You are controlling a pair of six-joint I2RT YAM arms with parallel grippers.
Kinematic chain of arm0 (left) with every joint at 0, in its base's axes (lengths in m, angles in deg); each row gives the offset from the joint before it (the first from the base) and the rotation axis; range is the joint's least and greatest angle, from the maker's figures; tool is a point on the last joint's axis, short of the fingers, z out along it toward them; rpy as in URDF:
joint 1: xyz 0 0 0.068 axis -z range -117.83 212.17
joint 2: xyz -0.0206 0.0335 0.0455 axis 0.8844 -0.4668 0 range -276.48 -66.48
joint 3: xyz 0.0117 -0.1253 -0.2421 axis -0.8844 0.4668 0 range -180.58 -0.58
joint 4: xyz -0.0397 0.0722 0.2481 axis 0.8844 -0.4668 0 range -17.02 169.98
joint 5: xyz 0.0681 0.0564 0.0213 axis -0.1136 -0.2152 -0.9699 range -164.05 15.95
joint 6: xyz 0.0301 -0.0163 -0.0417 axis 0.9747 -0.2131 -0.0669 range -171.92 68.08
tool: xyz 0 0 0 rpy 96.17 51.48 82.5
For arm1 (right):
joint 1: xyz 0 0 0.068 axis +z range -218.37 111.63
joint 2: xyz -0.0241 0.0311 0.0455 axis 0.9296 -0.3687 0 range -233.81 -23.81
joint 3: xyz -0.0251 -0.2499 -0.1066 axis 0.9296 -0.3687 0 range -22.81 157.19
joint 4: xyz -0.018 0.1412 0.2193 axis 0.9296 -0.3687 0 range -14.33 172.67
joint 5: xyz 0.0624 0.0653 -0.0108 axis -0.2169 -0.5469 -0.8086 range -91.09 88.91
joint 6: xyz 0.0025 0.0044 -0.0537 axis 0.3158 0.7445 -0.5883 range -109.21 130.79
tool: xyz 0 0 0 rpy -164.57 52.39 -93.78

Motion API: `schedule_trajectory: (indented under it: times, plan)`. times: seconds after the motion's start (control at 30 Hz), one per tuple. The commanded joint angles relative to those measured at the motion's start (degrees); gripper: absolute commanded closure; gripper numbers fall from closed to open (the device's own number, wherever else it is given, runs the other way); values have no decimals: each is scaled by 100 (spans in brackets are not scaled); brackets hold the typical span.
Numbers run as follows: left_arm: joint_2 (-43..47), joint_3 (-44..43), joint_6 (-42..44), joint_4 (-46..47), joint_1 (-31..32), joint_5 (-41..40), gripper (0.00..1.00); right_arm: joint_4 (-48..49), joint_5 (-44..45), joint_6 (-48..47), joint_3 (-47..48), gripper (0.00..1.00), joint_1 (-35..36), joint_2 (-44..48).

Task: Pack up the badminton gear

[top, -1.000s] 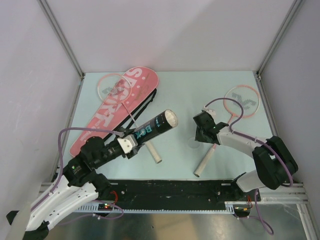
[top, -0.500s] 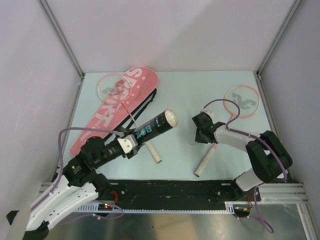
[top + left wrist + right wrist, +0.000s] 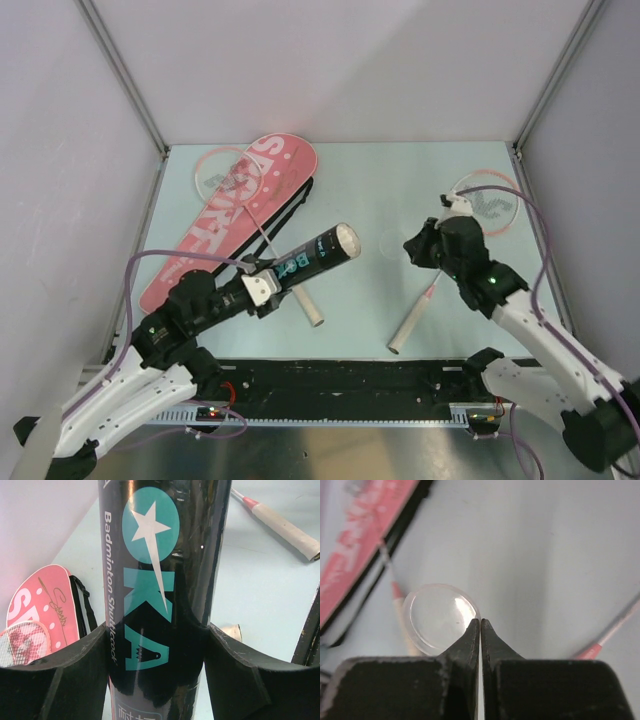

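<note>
My left gripper (image 3: 262, 287) is shut on the black printed tube (image 3: 315, 255), held slanted above the table with its open end up and to the right; it fills the left wrist view (image 3: 160, 580). My right gripper (image 3: 412, 247) is shut on the rim of a clear round lid (image 3: 440, 617), held off the table, right of the tube's mouth. One pink racket (image 3: 225, 170) lies across the pink case (image 3: 240, 215). The other racket (image 3: 485, 200) lies at the right, its handle (image 3: 405, 328) toward me. No shuttlecocks are in view.
The first racket's white handle (image 3: 305, 305) lies under the tube. The case's black strap (image 3: 82, 605) trails beside it. Walls close in the table at the left, back and right. A black rail (image 3: 350, 385) runs along the near edge.
My right gripper has lifted off the table beside the right racket's shaft and swung up with the clear lid. My left arm has nudged the tube slightly right.
</note>
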Motion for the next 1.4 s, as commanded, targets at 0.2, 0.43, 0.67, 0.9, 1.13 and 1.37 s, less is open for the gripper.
schedule_trajectory:
  times: [0.2, 0.43, 0.67, 0.9, 1.13, 1.37]
  plan:
    - [-170, -12, 601, 77, 10, 560, 100, 939, -3158, 226, 321, 100, -124, 1447]
    - [-203, -115, 944, -93, 15, 592, 100, 862, -3581, 365, 582, 100, 80, 1632]
    - [-286, -200, 1046, -140, 12, 597, 100, 504, -3363, 251, 698, 100, 637, 1533]
    - [-190, -133, 1194, -154, 15, 758, 100, 100, -3000, 181, 699, 100, 953, 1370]
    - [-41, -16, 1340, -138, 15, 990, 100, -5, -2637, 182, 699, 100, 1134, 1355]
    - [-161, -83, 1200, -142, 12, 1020, 100, 206, -2475, 229, 697, 100, 1238, 1261]
